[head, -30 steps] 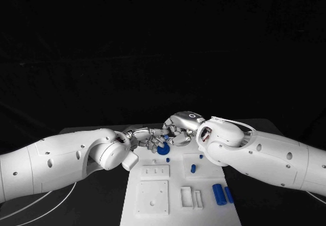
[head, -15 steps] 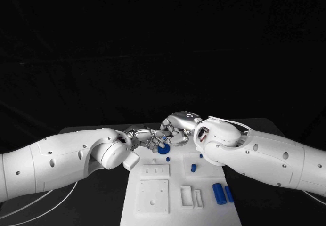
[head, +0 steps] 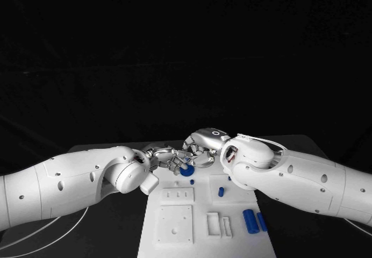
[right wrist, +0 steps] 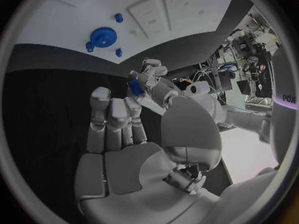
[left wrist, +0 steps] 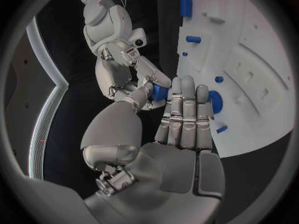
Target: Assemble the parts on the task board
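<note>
Both robot hands meet above the far end of the board [head: 205, 236]. The left robot hand [right wrist: 146, 82] pinches a small blue part [right wrist: 136, 87] in its fingertips, just beside the right robot hand [left wrist: 134, 79] (which also touches that part, though whether it grips it I cannot tell). A blue gear [right wrist: 102, 36] sits on the board below them. Two blue cylinders [head: 254, 221] lie on the board near its right edge.

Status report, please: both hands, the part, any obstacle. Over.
Left hand pinches a small blue piece near the board's far end. Right hand mostly closed, close beside it. Blue gear lies on the board nearby. Nothing in the way.
</note>
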Robot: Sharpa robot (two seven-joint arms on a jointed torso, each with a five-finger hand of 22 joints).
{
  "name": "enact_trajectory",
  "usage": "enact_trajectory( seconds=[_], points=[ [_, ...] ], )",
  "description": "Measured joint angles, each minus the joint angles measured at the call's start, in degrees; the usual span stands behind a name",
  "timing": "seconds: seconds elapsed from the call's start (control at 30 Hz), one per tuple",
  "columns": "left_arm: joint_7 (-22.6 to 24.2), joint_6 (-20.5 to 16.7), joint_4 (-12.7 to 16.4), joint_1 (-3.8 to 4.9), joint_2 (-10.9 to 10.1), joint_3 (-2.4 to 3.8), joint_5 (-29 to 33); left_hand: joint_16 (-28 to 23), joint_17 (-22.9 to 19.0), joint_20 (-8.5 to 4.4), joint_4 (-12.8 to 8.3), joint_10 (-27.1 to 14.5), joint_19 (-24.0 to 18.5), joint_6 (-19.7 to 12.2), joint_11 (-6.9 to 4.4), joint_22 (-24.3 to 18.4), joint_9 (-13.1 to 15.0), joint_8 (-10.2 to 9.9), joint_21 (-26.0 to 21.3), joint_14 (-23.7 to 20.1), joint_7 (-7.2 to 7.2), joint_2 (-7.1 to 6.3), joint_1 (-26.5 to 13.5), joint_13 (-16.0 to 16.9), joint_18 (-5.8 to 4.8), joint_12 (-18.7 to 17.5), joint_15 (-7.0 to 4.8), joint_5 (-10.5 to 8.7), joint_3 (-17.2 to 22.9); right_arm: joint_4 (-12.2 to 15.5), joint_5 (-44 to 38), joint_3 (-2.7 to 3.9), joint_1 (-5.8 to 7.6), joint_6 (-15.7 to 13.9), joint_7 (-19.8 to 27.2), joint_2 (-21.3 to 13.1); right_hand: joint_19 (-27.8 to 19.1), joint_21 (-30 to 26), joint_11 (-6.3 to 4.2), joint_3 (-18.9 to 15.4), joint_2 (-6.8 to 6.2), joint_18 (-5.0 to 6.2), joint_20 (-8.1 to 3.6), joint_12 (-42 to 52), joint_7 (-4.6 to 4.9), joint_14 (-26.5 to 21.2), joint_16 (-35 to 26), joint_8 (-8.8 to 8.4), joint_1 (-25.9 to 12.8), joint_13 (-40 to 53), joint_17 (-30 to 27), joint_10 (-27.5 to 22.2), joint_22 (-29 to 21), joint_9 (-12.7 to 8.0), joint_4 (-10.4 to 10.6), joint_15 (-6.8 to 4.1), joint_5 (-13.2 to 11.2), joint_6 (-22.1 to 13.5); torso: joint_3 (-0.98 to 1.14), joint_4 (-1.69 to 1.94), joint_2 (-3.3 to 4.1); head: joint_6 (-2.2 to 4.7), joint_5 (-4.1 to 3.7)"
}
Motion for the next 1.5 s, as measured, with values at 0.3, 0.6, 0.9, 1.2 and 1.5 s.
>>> enact_trajectory(
  seconds=[0.3, 0.6, 0.9, 1.2, 1.5],
  points=[
    [0.0, 0.3, -0.1, 0.02, -0.1, 0.04, -0.2, 0.3, -0.6, 0.0, -2.1, 0.8, 0.0, 1.6, -0.8, -0.4, -0.6, 0.3, 0.4, 0.0, -0.34, 1.21, 1.6, 0.3, 0.0, 0.7, 0.0, -1.3, 4.4, -0.7, 0.0, -0.06, -0.17, 0.2, -0.1, -0.1, 0.0, 0.0, 0.0, 0.0, 0.0, 0.0, 0.01, 0.0, 0.06, 0.0, 0.0, 0.0, 0.0, 0.0, 0.0, 0.0, 0.0, 0.1, 0.0, 0.01, 0.0, 0.0, -0.07, -0.01, 0.01, -0.06, 0.07],
    [0.0, 0.3, -1.0, -0.08, 0.5, -0.06, -0.8, 1.3, -0.6, 0.01, -2.9, 3.1, 0.0, 3.9, -1.8, -0.6, 0.0, 1.3, 1.1, 0.4, -1.25, 1.33, 1.5, 0.9, -0.01, 2.1, -0.42, -1.51, 5.4, -1.2, 0.0, -0.01, -0.54, 0.3, -0.1, 0.1, 0.0, 0.0, 0.0, 0.0, -0.22, 0.0, 0.02, 0.0, 0.08, 0.0, 0.0, -0.01, -0.2, 0.0, 0.0, 0.0, 0.0, 0.1, 0.0, 0.02, 0.0, 0.0, -0.05, -0.02, 0.03, -0.15, 0.12],
    [0.0, 0.2, -1.1, -0.13, 0.6, -0.06, -0.9, 1.8, -0.5, 0.13, -2.8, 3.3, 0.2, 4.3, -2.01, -0.6, 0.2, 1.4, 1.3, 0.6, -1.3, 1.61, 1.2, 1.1, 0.0, 2.3, -0.62, -1.53, 5.8, -1.1, 0.2, -0.01, -0.62, 0.3, -0.1, 0.0, 0.1, 0.0, 0.0, 0.1, -0.22, 0.0, 0.11, 0.0, 0.13, 0.0, 0.0, -0.07, -0.2, 0.0, 0.0, 0.0, 0.0, 0.1, 0.2, 0.02, 0.0, 0.0, 0.02, -0.05, 0.07, -0.22, 0.14],
    [-0.3, 0.2, -1.2, -0.13, 0.8, -0.05, -1.9, 2.9, -0.3, -0.29, -3.1, 4.4, 0.8, 4.7, -2.65, -0.8, 0.4, 1.7, 2.2, 1.1, -1.04, 2.65, -0.5, 1.5, 0.01, 3.1, -1.04, 1.36, 6.6, -0.9, 0.3, -0.05, -0.69, 0.3, -0.4, -0.1, 0.1, 0.0, 0.0, 0.1, -0.22, 0.01, 0.12, -0.5, 0.18, 0.0, 0.0, -0.33, -0.2, -0.1, 0.0, 0.0, 0.0, 0.0, 0.2, 0.03, 0.1, -0.1, 0.05, -0.05, 0.07, -0.37, 0.09],
    [-0.3, 0.0, -1.2, -0.26, 0.9, 0.0, -3.1, 6.2, 0.7, 0.0, -6.3, 5.7, 0.0, 5.2, -3.34, -0.8, 0.6, 2.6, 3.1, 1.7, -0.5, 5.81, -6.3, 2.6, 0.02, 5.2, -1.65, 11.23, 7.3, -0.9, 0.6, -0.11, -0.79, 0.2, -0.6, -0.3, 0.1, 0.0, 0.19, -0.1, -0.53, 0.0, 0.13, -1.3, 0.23, 0.0, -0.2, -0.26, -0.5, -0.8, 0.0, -0.4, 0.0, 0.0, 0.7, 0.03, 1.2, -0.1, 0.02, -0.06, 0.07, -0.48, 0.17]
  ],
)
